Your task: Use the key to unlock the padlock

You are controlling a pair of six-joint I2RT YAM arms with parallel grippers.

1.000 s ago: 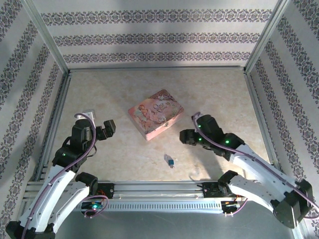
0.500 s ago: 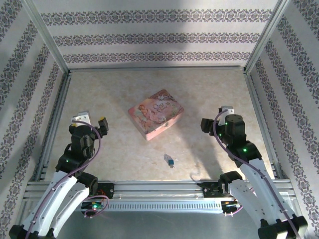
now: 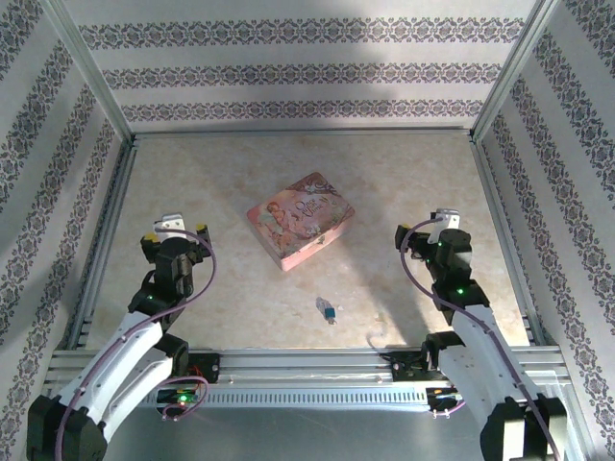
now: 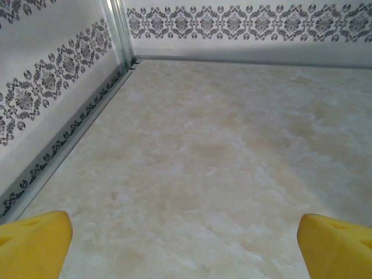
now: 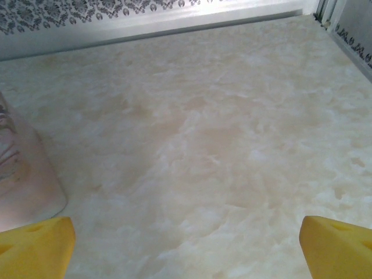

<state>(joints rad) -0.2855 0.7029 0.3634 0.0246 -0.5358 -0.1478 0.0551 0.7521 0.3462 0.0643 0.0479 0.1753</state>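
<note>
Yellow pads (image 4: 35,241) of the left gripper (image 3: 175,233) stand wide apart over bare table (image 4: 209,163), holding nothing. The right gripper (image 3: 428,230) is likewise spread and empty, with the pink tin (image 5: 23,186) at its left. Between both grippers, nearer the bases, lies the blue padlock (image 3: 328,310). I cannot make out the key.

You had a beige, marble-patterned tabletop (image 3: 221,173) set inside an aluminium frame (image 3: 298,134). Near its middle lay the pink illustrated tin (image 3: 301,219), turned askew to the edges. Toward the near edge, apart from the tin, the tiny blue-teal padlock (image 3: 328,309) lay flat, with a pale sliver at its far end too small for you to identify.
</note>
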